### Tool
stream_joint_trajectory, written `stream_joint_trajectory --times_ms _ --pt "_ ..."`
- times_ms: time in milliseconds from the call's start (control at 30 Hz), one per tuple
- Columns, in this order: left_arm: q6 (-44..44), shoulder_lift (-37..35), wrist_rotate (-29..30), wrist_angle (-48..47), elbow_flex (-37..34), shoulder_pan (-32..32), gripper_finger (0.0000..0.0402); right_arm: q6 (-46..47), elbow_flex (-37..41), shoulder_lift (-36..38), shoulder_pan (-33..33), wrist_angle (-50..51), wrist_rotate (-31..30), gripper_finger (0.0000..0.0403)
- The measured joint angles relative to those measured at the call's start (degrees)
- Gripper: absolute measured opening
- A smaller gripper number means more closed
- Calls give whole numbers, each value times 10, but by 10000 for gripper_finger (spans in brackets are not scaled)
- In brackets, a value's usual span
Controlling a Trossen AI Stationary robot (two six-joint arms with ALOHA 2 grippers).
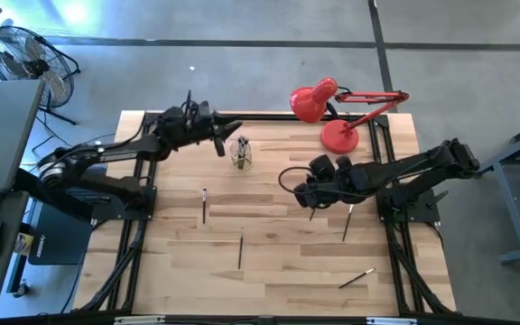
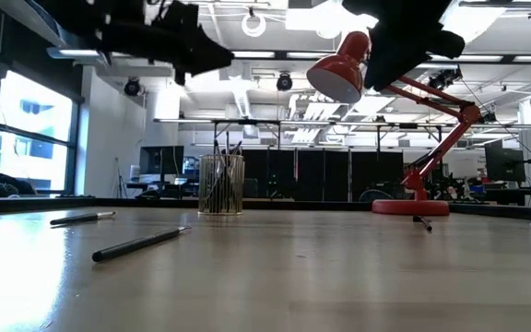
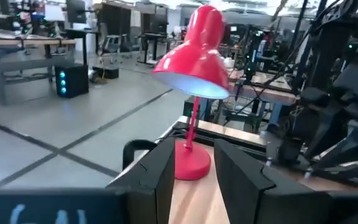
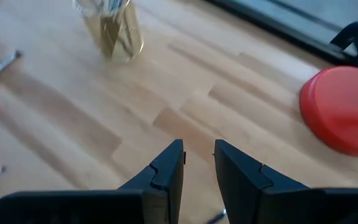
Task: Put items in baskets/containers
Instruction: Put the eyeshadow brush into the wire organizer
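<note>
**A:** What is the biggest thing in the overhead picture?

**B:** A pale wooden surface (image 1: 179,262) fills the middle of the frame. Two dark arms reach in over it, one from each side.

**A:** Where are the arms' ends?

**B:** The left gripper (image 1: 219,135) is up in the air in the upper middle, just left of the cup. Its jaws are slightly spread with nothing between them. The right gripper (image 1: 301,192) is right of centre, below the lamp. Its jaws are also slightly parted and empty, and the bare surface shows through the gap.

**A:** Anything else large?

**B:** A red desk lamp (image 1: 332,108) stands at the upper right of the surface, round base down and shade pointing left.

**A:** And the cup?

**B:** A small clear cup (image 1: 241,157) with a yellowish tint stands upright in the upper middle. Several thin dark sticks stand in it.

**A:** Are any sticks outside it?

**B:** Yes, five. One stick (image 1: 204,205) lies left of centre and another (image 1: 240,247) near the middle. Two more are below the right gripper, and a fifth (image 1: 357,277) is at the lower right. All lie apart from each other.
</note>
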State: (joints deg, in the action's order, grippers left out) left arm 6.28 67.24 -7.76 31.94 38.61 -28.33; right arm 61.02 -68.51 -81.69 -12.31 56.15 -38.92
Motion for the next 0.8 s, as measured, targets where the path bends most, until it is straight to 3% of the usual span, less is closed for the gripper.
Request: stream_joint_trajectory --times_ms 233,367,467,633,800 --pt "10 -51 222 -122 0 180 112 0 0 -5 -46 25 1 87" --pt "75 -53 380 -171 0 294 109 0 0 -20 -68 25 1 87" --pt "150 -53 465 -213 2 366 95 0 0 -34 -82 20 1 87" --pt "298 -53 533 -383 34 450 51 -4 0 -62 -99 6 1 87" --pt "507 -53 527 -603 85 471 5 -25 0 -84 -107 -24 23 87"
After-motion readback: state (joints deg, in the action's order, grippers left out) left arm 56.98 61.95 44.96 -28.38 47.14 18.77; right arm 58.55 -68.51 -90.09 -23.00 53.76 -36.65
